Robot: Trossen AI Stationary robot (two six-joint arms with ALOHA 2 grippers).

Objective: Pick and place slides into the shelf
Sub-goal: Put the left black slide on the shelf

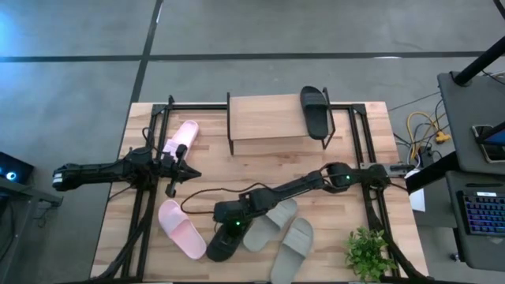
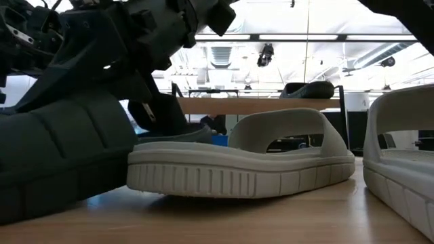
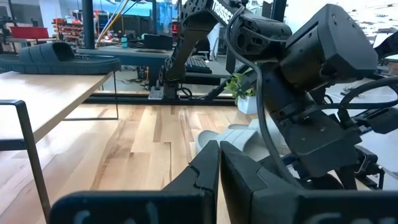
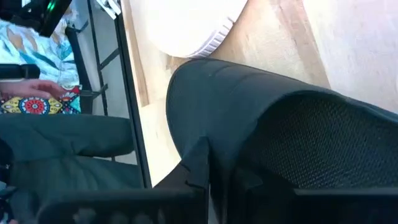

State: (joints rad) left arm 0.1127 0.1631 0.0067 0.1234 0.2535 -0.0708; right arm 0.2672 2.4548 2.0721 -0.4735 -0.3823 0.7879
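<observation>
The shelf (image 1: pixel 264 118) stands at the table's far middle, with one black slide (image 1: pixel 316 110) lying on its top board. A second black slide (image 1: pixel 222 243) lies near the front edge, and my right gripper (image 1: pixel 230 227) is shut on it. One pink slide (image 1: pixel 180 229) lies to its left. Two grey-green slides (image 1: pixel 270 225) (image 1: pixel 292 248) lie to its right. Another pink slide (image 1: pixel 183 138) lies at the far left. My left gripper (image 3: pixel 219 171) waits at the left, shut and holding nothing. My right gripper holds the black slide by its wide strap (image 4: pixel 205 118), coming at it slanting down from the table's right. One finger (image 4: pixel 198 168) lies on the strap's outer face; the strap hides the other. In the low view the slide (image 2: pixel 61 163) sits low at the tabletop.
A small potted plant (image 1: pixel 367 252) stands at the near right corner. Black frame rails (image 1: pixel 359 134) run along the table on both sides of the shelf. Bare wood lies between the shelf and the slides. A person's patterned sleeve (image 4: pixel 37 102) shows beyond the table's edge.
</observation>
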